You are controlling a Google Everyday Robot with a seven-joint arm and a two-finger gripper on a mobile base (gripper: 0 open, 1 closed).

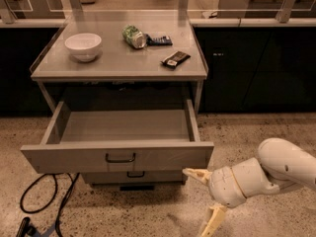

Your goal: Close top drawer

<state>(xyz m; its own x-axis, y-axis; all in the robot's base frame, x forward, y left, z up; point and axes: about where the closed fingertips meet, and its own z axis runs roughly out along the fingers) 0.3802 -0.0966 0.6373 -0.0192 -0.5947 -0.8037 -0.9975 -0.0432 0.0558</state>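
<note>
The top drawer (118, 157) is a wide grey metal drawer with a small black central handle (120, 158). It stands pulled far out of the cabinet and its inside is empty. My gripper (202, 197) is at the lower right, just below and to the right of the drawer front's right corner. Its two cream fingers are spread wide apart and hold nothing. The upper fingertip (189, 173) lies close under the drawer front's lower right edge; I cannot tell whether it touches.
A narrower drawer front (134, 176) shows below the top one. On the cabinet top (118, 63) are a white bowl (83, 46), a crushed green can (133, 36), a blue packet (159, 40) and a dark bar (175, 59). Black cables (42, 201) lie on the speckled floor at left.
</note>
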